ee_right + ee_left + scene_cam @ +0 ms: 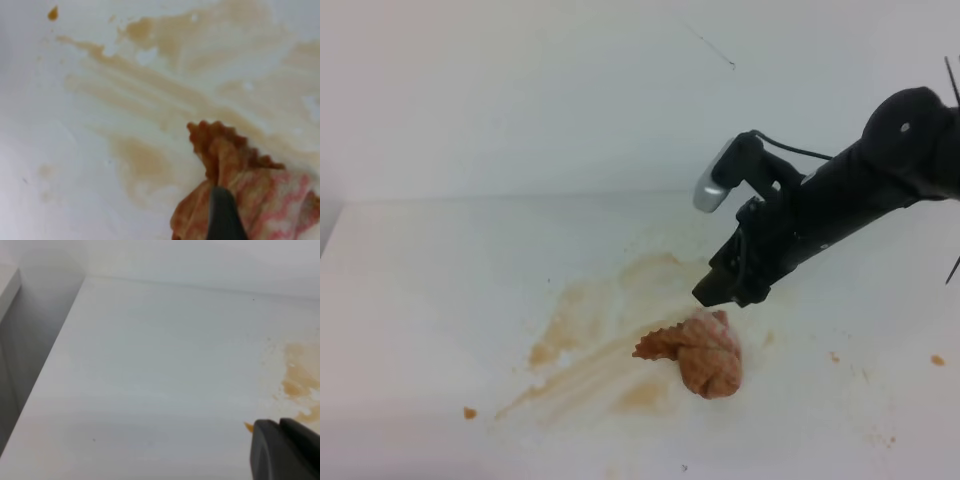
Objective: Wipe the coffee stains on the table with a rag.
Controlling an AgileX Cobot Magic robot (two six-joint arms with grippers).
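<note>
- Rag (705, 353) sits nearest the high camera, a lumpy wad on the table (430, 300), at the right edge of the stains (610, 335), right of centre.
- Handling, by judgement: soft, light, limp cloth, now blotched brown, so likely damp and a little heavier and tackier than dry. Not fragile. It should crush under a pinch and drag rather than slide cleanly.
- Best hold, I judge: the thick rounded body of the wad, taken from above across its bulk. The thin scalloped flap pointing left toward the stains would likely pull out or unfold if pinched alone.
- Right gripper (728, 288) hangs just above and just beyond the rag's far edge, tip angled down-left. In the high view it seems clear of the cloth; contact cannot be ruled out.
- Right wrist view: one dark finger (225, 212) lies over the rag (240, 195); the other is out of frame. Whether the jaws stand apart or together cannot be told; nothing shows the cloth held.
- Stains (165, 75): a darker patch at far centre, pale streaks running from far left to near right, a speck at far left of that view. Most streaking lies left of the rag, so the wiping looks unfinished.
- Left gripper (285, 450): only a dark corner shows at the near right of its own view, over bare table near the stains' (300, 382) left fringe; jaw state cannot be told.
</note>
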